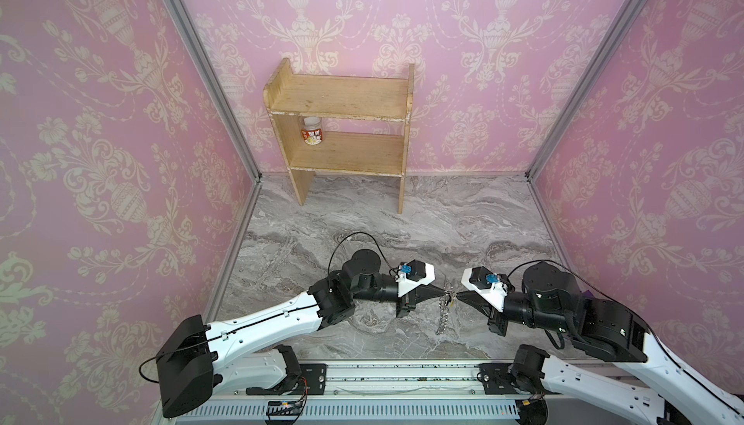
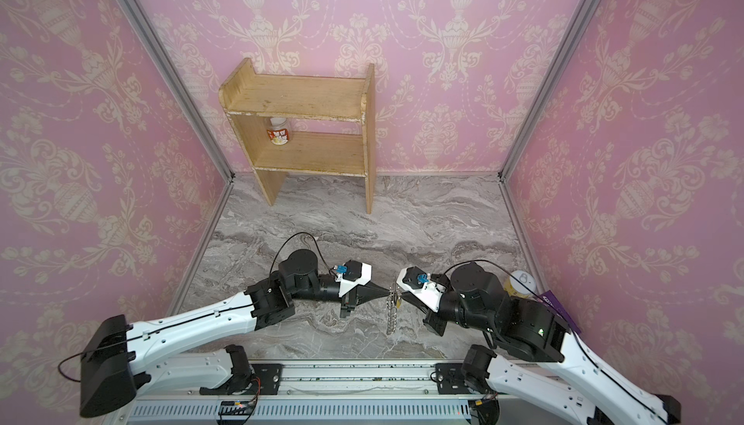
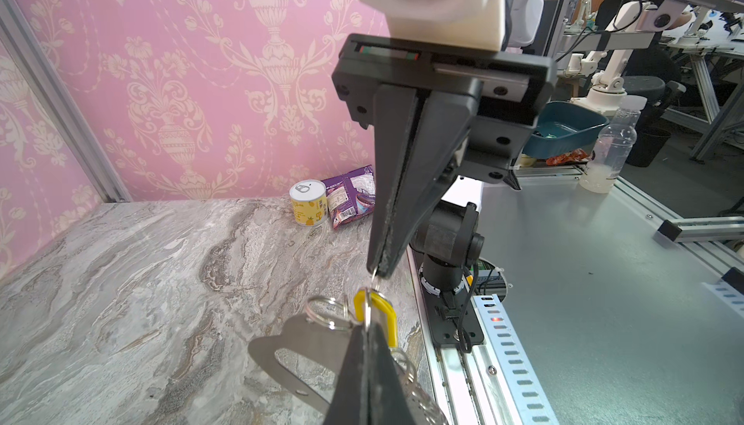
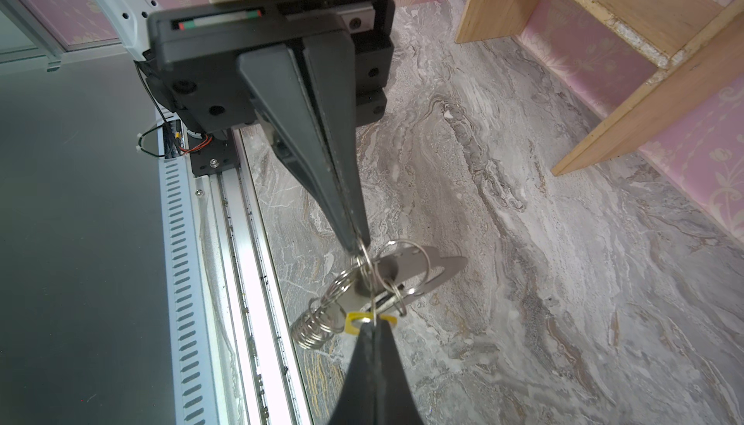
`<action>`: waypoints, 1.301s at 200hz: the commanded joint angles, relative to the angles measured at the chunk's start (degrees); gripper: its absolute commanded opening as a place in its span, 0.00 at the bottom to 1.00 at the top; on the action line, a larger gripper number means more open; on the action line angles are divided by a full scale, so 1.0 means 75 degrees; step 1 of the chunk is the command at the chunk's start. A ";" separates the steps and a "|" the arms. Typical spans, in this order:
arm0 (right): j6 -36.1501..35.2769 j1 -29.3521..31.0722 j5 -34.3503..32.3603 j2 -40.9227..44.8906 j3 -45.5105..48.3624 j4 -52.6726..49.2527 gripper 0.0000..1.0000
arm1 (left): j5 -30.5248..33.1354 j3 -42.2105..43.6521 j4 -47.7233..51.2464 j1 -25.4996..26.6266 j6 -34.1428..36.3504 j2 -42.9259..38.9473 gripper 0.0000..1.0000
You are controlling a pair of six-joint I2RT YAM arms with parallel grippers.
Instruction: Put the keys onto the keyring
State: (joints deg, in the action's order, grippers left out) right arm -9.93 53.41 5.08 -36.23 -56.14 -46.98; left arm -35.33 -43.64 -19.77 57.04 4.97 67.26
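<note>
Shelf [image 1: 338, 97]; jar [image 1: 313, 131] inside; can [image 3: 308, 203] beside packet [image 3: 352, 195], perhaps snack

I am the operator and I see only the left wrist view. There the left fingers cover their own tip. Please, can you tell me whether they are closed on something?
Observer: Yes. In the right wrist view the left gripper is shut on a thin split ring, seemingly one of those on the keyring.
Operator: Thank you. Does something stand at the back of the table?
Observer: In both top views a wooden shelf stands against the back wall.
Operator: Is it empty?
Observer: No, a jar sits on its lower board, at the left end.
</note>
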 commanded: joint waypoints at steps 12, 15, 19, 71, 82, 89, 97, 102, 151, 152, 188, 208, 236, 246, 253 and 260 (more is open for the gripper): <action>-0.0092 0.0063 0.0037 -0.0085 -0.0070 0.0156 0.00 | -0.0233 0.0089 -0.0270 -0.0070 -0.0083 -0.0004 0.00; -0.0089 0.0063 0.0037 -0.0080 -0.0073 0.0151 0.00 | -0.0234 0.0084 -0.0270 -0.0070 -0.0068 0.0005 0.00; -0.0076 0.0063 0.0037 -0.0081 -0.0080 0.0152 0.00 | -0.0245 0.0068 -0.0270 -0.0070 -0.0065 0.0008 0.00; -0.0078 0.0063 0.0130 -0.0180 -0.0177 0.0186 0.00 | -0.0293 0.0019 -0.0155 -0.0070 0.0070 0.0028 0.00; -0.0086 0.0063 0.0143 -0.0206 -0.0213 0.0179 0.00 | -0.0315 0.0018 -0.0119 -0.0070 0.0128 0.0018 0.00; -0.0082 0.0063 0.0131 -0.0209 -0.0237 0.0178 0.00 | -0.0322 0.0009 -0.0101 -0.0070 0.0145 0.0020 0.00; -0.0076 0.0063 0.0132 -0.0197 -0.0266 0.0182 0.00 | -0.0338 0.0006 -0.0066 -0.0070 0.0174 0.0020 0.00; -0.0067 0.0063 0.0134 -0.0197 -0.0283 0.0173 0.00 | -0.0349 0.0006 -0.0049 -0.0070 0.0181 0.0017 0.00; 0.0005 0.0066 0.0160 -0.0232 -0.0436 0.0152 0.00 | -0.0466 0.0001 0.0034 -0.0058 0.0280 0.0034 0.00; 0.0003 0.0064 0.0157 -0.0232 -0.0436 0.0149 0.00 | -0.0468 0.0009 0.0034 -0.0058 0.0283 0.0033 0.00; 0.0032 0.0063 0.0271 -0.0372 -0.0524 0.0135 0.00 | -0.0502 -0.0008 0.0093 -0.0058 0.0345 0.0031 0.00; 0.0046 0.0063 0.0295 -0.0396 -0.0530 0.0150 0.00 | -0.0527 -0.0023 0.0139 -0.0058 0.0384 0.0030 0.00; 0.0064 0.0063 0.0377 -0.0499 -0.0552 0.0126 0.00 | -0.0551 -0.0049 0.0187 -0.0058 0.0460 0.0037 0.00; 0.0078 0.0063 0.0377 -0.0502 -0.0565 0.0127 0.00 | -0.0551 -0.0048 0.0198 -0.0058 0.0471 0.0040 0.00; 0.0080 0.0063 0.0369 -0.0490 -0.0574 0.0125 0.00 | -0.0562 -0.0052 0.0204 -0.0058 0.0483 0.0041 0.00; 0.0072 0.0063 0.0365 -0.0502 -0.0587 0.0126 0.00 | -0.0554 -0.0053 0.0210 -0.0058 0.0491 0.0032 0.00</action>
State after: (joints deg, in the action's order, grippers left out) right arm -10.11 53.47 6.79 -39.79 -58.57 -48.31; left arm -37.19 -43.64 -18.57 56.62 6.94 67.29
